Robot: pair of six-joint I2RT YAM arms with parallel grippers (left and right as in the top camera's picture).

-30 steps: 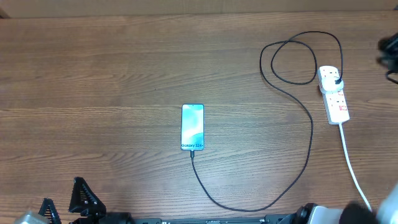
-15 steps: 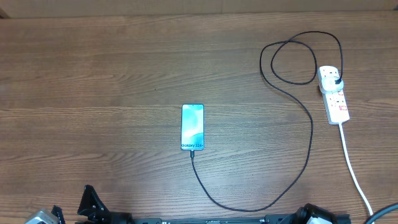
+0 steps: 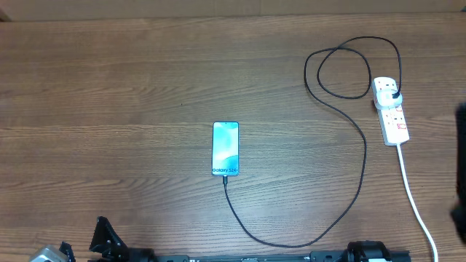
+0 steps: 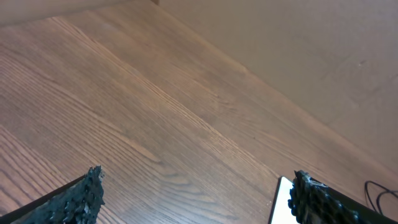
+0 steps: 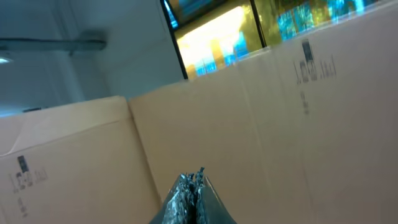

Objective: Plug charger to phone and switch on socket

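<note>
Socket (image 3: 390, 109) lies far right on the table (image 3: 109, 87), long axis running far-to-near with a slight tilt, white cord leaving its near end. The charger (image 3: 362, 156) has its plug in the far end. The cable loops back and its tip touches the near short edge of the phone (image 3: 226, 148) at table centre, so plugging looks done and the switch looks like the step left. Red switches too small to read. Right arm is nearer: socket sits on its side, up-table. Right gripper (image 5: 193, 186) is closed, holding nothing, pointing up at cardboard boxes (image 5: 298, 112). Left gripper (image 4: 194, 196) is spread wide, empty, near-left, well apart from the socket.
</note>
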